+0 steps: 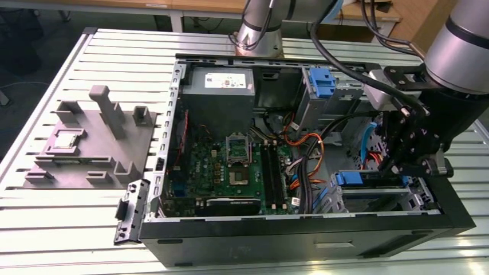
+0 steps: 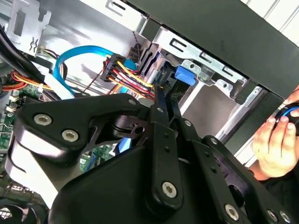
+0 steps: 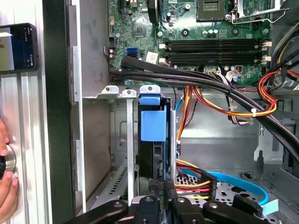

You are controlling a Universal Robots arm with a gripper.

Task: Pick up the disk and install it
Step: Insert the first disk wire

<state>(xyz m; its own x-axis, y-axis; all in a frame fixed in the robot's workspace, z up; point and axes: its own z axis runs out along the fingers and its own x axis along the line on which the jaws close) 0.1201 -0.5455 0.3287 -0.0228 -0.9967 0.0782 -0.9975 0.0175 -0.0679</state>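
Observation:
The disk (image 3: 153,126) stands on edge in the drive bay at the case's front corner, with its blue carrier tab on top and a dark body running toward the fingers. In the exterior view the disk (image 1: 359,179) sits low on the exterior view's right. My gripper (image 1: 403,171) hangs straight over its end there. The black fingers (image 3: 160,189) stand close together with a narrow gap showing. Their tips rest at the disk's near end, beside the red, yellow and black power plug. In the second wrist view the gripper (image 2: 164,91) reaches down next to the blue tab (image 2: 186,74).
The open computer case (image 1: 306,238) lies on a slatted table. Inside are the motherboard (image 1: 229,166), a grey power-supply box (image 1: 221,83), an upright blue latch (image 1: 324,83) and cable bundles (image 3: 219,100). A grey fixture (image 1: 91,137) stands on the exterior view's left. A hand (image 2: 275,140) rests outside the case wall.

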